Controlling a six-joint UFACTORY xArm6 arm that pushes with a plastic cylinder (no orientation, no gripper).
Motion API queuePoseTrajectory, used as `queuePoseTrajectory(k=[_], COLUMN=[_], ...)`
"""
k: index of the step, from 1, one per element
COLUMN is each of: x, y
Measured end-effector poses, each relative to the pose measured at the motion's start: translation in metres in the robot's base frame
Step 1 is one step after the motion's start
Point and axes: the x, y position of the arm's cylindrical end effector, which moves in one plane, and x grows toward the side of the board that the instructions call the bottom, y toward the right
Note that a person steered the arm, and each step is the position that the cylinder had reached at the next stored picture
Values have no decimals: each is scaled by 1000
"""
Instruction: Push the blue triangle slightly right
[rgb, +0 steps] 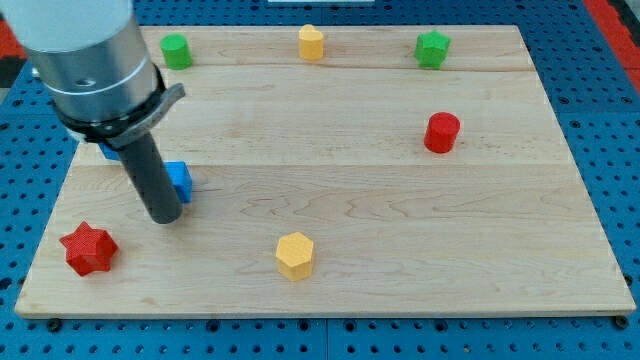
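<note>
two yellow blocks (295, 254) (311, 42), two red, two green; my tip (165, 217) touching blue block (180, 180).

Lighting: bright, even and diffuse, apparently from overhead. Wooden board (330, 180): evenly lit from top edge to bottom edge, grain legible throughout, no hot spots. Shadows: short and soft, hugging each block's base, as at the red cylinder (441, 132) near the right edge and the yellow block (295, 254) near the bottom edge. Glare: faint vertical sheen on the metal arm housing (90, 60) at the top-left corner and down the dark rod (152, 180). Focus: blocks and board sharp; housing slightly soft, cropped by the frame. Distortion: board edges converge toward the top edge; no evident bowing. Colours: saturated, unclipped.
</note>
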Motion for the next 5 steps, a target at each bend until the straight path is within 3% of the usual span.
queuePoseTrajectory(k=[2,3,4,5], x=[-80,-17,-19,-44], y=[13,-19,-86,-98])
